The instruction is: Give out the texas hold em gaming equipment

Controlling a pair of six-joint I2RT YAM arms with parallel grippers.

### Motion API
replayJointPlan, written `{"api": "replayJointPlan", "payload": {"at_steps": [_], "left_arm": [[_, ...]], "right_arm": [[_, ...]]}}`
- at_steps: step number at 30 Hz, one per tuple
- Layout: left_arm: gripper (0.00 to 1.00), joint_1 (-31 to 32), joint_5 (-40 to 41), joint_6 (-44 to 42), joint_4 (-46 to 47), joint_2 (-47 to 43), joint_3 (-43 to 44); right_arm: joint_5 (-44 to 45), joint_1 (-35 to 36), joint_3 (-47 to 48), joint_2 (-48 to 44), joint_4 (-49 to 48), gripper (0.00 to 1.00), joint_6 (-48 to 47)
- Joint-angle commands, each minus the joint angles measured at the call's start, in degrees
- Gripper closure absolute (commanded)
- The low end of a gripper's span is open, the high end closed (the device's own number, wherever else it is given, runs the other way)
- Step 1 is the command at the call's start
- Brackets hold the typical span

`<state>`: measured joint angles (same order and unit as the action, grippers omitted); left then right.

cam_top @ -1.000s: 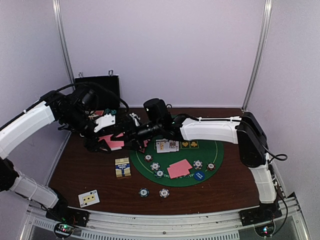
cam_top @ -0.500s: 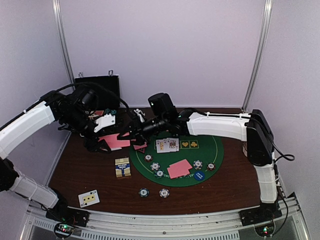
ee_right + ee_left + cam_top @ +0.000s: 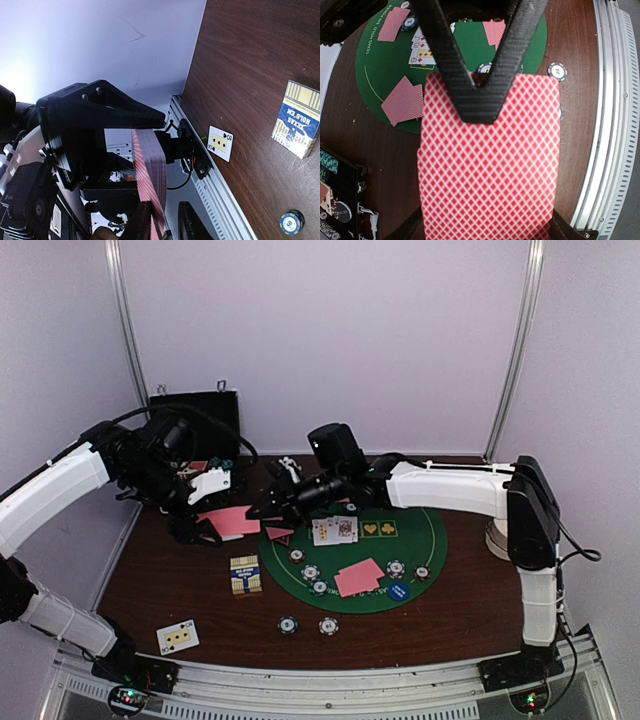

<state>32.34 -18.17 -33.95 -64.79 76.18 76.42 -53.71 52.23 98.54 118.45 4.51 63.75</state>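
Note:
My left gripper (image 3: 214,520) is shut on a deck of pink-backed cards (image 3: 232,521) and holds it above the table's left side; the deck fills the left wrist view (image 3: 490,160). My right gripper (image 3: 259,510) is nearly shut at the deck's end, and the deck's edge (image 3: 150,170) lies against one finger (image 3: 145,222). On the green mat (image 3: 440,540) lie face-up cards (image 3: 334,530), a pink-backed pair (image 3: 359,577), striped chips (image 3: 311,572) and a blue disc (image 3: 398,591). Two chips (image 3: 288,624) sit off the mat. The orange disc and triangular marker do not show.
The yellow-blue card box (image 3: 245,574) stands left of the mat. A face-up three of spades (image 3: 178,637) lies near the front left edge. The black case (image 3: 195,410) stands open against the back wall. A metal rail (image 3: 300,680) runs along the front.
My right arm has drawn back to the right, and its gripper has moved slightly away from the left gripper. The left arm and deck have stayed still.

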Motion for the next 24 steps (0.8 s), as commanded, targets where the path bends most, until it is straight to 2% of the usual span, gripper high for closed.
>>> {"api": "replayJointPlan", "payload": {"at_steps": [1, 6, 13, 24], "left_arm": [[1.00, -0.08, -1.07, 0.39, 1.49, -0.58, 1.79], [1.00, -0.08, -0.61, 0.44, 1.45, -0.63, 1.80], [1.00, -0.08, -0.04, 0.38, 1.50, -0.72, 1.54], [1.00, -0.08, 0.16, 0.26, 1.51, -0.97, 1.36]], "right_arm": [[-1.11, -0.37, -2.12, -2.89, -3.09, 0.85, 2.51], [-1.64, -0.44, -2.39, -3.73, -3.38, 1.00, 2.79], [-2.17, -1.98, -2.33, -5.66, -0.80, 1.00, 1.69], [-3.08, -8.96, -6.91, -10.32, 2.32, 1.00, -1.95]]}}
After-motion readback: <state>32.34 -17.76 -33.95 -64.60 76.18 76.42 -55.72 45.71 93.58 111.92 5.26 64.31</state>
